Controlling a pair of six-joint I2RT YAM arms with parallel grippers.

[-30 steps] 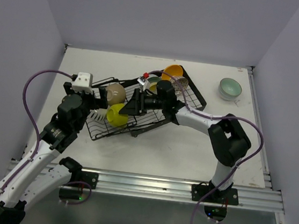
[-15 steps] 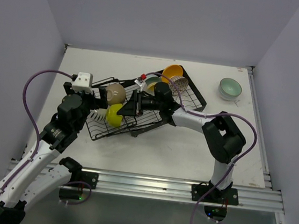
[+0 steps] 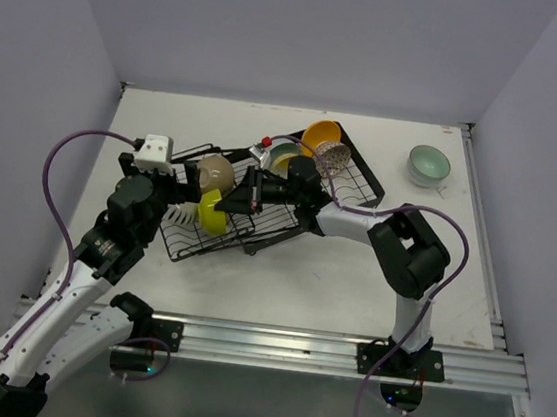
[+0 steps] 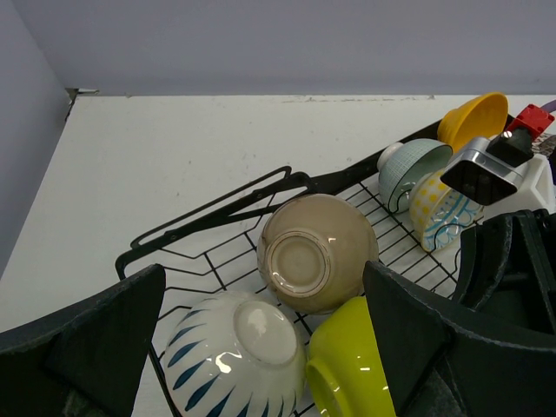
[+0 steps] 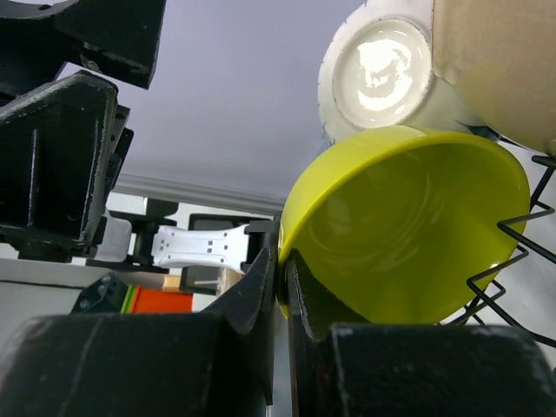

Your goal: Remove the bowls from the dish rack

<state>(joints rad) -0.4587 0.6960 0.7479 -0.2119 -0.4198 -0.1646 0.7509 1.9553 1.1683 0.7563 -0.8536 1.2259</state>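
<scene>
Starting on the left, we are watching the left gripper [image 3: 181, 197] hovering at the left end of the dish rack [image 3: 354, 182]. Its jaws are standing wide apart and gripping nothing. Through its wrist camera we are looking down between its fingers [image 4: 95, 347] at three bowls lying tipped in the rack. They are a white bowl with blue marks [image 4: 234, 356], a beige bowl [image 4: 313, 252] just behind it, and a lime bowl [image 4: 347, 369] to the right, all crowded together.

Moving to the middle, the right gripper [image 3: 227, 203] is reaching leftward across the rack. We are seeing its jaws pinched on the lime bowl's rim, one finger inside and one outside.

Further right, a ribbed pale bowl [image 4: 413, 165], a patterned yellow bowl [image 4: 439, 208] and an orange bowl [image 3: 322, 133] are sitting at the rack's far end.

Out on the right, a teal-green bowl [image 3: 429, 165] is resting upright on the table [image 3: 299, 291], well apart from the rack.
</scene>
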